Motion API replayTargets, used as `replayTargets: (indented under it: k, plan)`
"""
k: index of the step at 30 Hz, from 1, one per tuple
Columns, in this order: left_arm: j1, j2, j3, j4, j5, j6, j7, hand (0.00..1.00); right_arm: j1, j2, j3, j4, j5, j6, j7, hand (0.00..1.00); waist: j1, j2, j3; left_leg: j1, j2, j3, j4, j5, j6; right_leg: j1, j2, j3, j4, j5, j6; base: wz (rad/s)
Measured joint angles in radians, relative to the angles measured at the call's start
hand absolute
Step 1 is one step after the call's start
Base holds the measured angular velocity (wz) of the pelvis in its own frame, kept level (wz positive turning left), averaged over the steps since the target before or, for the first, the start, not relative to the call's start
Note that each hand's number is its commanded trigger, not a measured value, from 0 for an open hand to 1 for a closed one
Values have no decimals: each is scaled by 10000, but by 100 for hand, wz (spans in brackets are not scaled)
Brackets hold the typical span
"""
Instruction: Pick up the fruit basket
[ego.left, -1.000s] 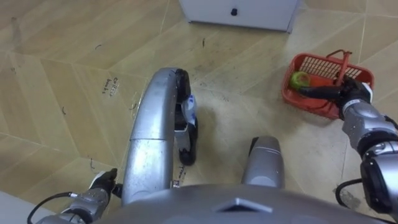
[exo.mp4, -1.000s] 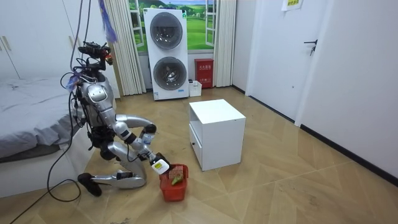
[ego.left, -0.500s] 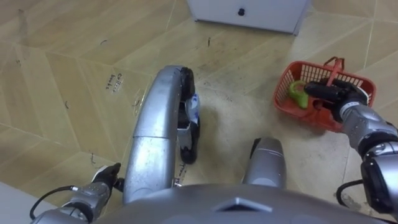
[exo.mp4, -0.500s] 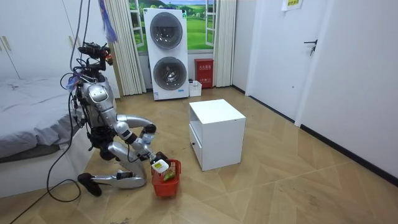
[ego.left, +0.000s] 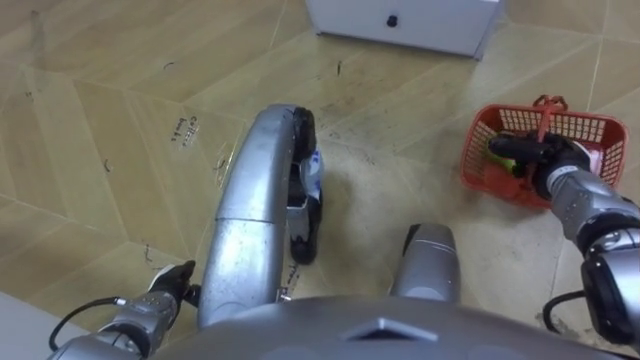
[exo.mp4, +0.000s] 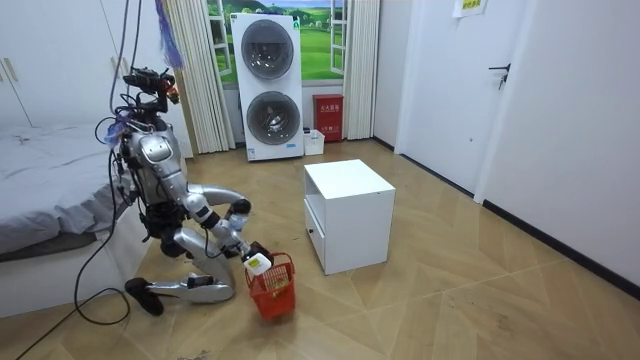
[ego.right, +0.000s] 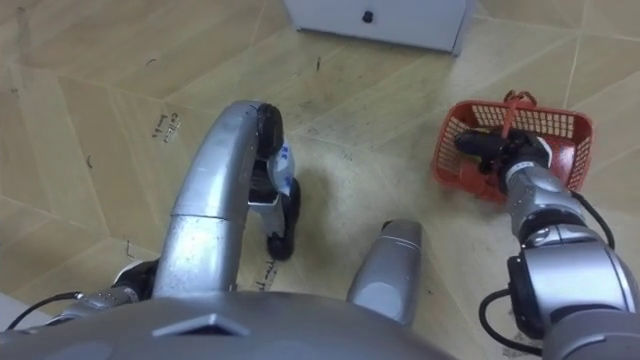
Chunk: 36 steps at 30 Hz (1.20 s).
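The robot kneels low on the wooden floor, with a bed behind it at the room view's left and a white cabinet a little way ahead, seen along the top edge of the eye views; the red basket sits at the upper right of the eye views, on the floor side of the cabinet and well apart from it. The right hand reaches out from the right edge and lies over the near side of the basket, its dark fingers closed about the upper part of the thin red handle, which runs down from them to the rim; so the grasp looks made, as far as the frames let me judge. In the room view the basket hangs tilted at the end of the outstretched right arm, low by the robot's knee; whether its bottom is clear of the floor I cannot tell. The left hand shows at the lower left, down by the robot's side and away from the basket; whether it is clenched or released I cannot tell.

The reach and the grasp seem done; what is left is the lift proper, bringing the basket level and plainly off the floor, and probably rising from the kneel with it.
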<state>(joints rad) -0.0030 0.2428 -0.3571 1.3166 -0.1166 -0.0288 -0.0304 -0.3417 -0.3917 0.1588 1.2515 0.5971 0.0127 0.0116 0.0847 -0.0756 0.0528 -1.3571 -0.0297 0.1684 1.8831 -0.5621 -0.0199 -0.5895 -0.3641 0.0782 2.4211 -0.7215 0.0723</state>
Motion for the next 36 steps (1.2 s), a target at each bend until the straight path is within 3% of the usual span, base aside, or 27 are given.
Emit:
replayTargets:
  k: [1,5,7,10,14,17,20,23,25,27,28,29,30,31,32,33,34,35,36]
  plan:
    - [-1,0,13,-5,-3,-17,-2,0,-4,-2,-4,-66,-26,15,9,100,15,-92,52,10,-2,-15,-1,-3,0,52,17,-2,-1,1,-1,0]
    - [-3,-1,305,-33,98,-47,-7,0,-4,-24,-54,-600,-306,37,-10,100,-22,-104,56,-69,-25,-173,104,-17,-18,46,166,18,-19,2,-2,-6]
    - [-55,1,694,-83,215,-42,-6,0,-5,-28,-60,-1295,-640,73,-22,100,-127,-160,79,-81,-329,-473,209,-103,-154,188,239,5,-96,3,1,-9]
    - [-218,14,898,-459,332,-58,10,0,-12,-42,-77,-2565,-1037,100,-29,100,-375,-265,72,35,-560,-660,300,-323,-141,495,182,-86,-279,18,30,3]
    - [-728,13,1409,-502,325,-59,102,0,-148,-12,-92,-3614,-1412,109,16,100,-587,-593,-4,293,-707,-700,372,-502,73,1092,137,-384,-702,25,46,13]
    - [-1045,24,1608,-635,334,-58,279,0,-150,78,-151,-4373,-1450,107,-7,100,-642,-647,-7,563,-713,-815,423,-689,266,1561,474,-563,-1247,-35,79,9]
    - [-1112,7,1685,-814,487,-52,445,0,-206,143,-114,-4609,-1493,109,255,100,-430,-602,-33,897,-606,-834,147,-751,416,1750,1089,-319,-2126,-70,131,-6]
    - [-863,-17,1784,-891,922,73,493,0,-232,357,-105,-5001,-1797,290,275,100,-208,-599,-33,1304,-381,-845,-404,-740,460,1714,1295,-95,-3101,-85,151,-37]
    - [-308,-83,1890,-1181,1117,296,474,0,-270,582,3,-5458,-1705,455,374,100,-63,-510,-82,2014,-94,-1001,-1337,-663,593,1911,1476,-72,-4785,-82,151,-68]
    - [193,-122,2045,-1282,1131,435,425,0,-268,695,215,-6040,-1661,548,367,100,-1,-441,-113,2549,95,-1215,-1991,-176,827,2389,1662,-118,-6533,-71,143,-68]
    - [664,-125,2211,-1247,1246,567,388,0,-247,865,266,-6413,-1665,560,365,100,62,-397,-57,2597,132,-1083,-1915,569,1131,3150,1724,-214,-7834,-67,145,-23]
    - [861,-189,2286,-1334,1584,712,338,0,-65,703,113,-6908,-1597,581,346,100,-71,-517,-120,2675,-442,-375,-3240,554,1217,3815,1508,-279,-8937,-68,148,13]
    - [957,-272,2339,-1483,1663,744,302,0,-18,458,21,-7240,-1499,639,339,100,-217,-556,-245,2748,-687,115,-4399,601,1390,4011,1498,-341,-9439,-68,150,63]
    - [1145,-272,2376,-1706,1686,793,249,0,-10,335,-265,-7878,-1313,854,245,100,-243,-700,-378,2951,-780,463,-4942,658,1801,4332,1373,-443,-10338,16,288,51]
    - [1234,-299,2366,-1744,1687,875,270,0,5,325,-369,-8192,-1338,975,228,100,-249,-685,-390,3127,-739,492,-5200,614,1884,4483,1393,-539,-10885,219,342,18]
    - [1234,-308,2396,-1892,1694,996,292,0,64,426,-380,-8608,-1474,1191,311,100,-208,-678,-392,3613,-721,383,-5982,615,1890,4702,1393,-647,-12041,933,317,-30]
    - [1265,-317,2625,-1966,1756,1078,364,0,380,549,-295,-8927,-1613,1356,488,100,-36,-678,-392,4346,-689,185,-6876,731,1782,4937,1403,-709,-12906,1537,380,-49]
    - [1277,-328,2791,-1932,1874,1102,456,0,597,606,-289,-9059,-1683,1391,586,100,-1,-682,-390,4757,-698,89,-7320,823,1745,5026,1397,-744,-13175,1727,369,-59]
    - [1363,-301,3037,-1920,1912,1162,651,0,1009,664,-275,-9335,-1767,1431,760,100,15,-678,-391,5683,-700,-67,-8261,982,1650,5101,1429,-859,-13714,2276,299,-55]
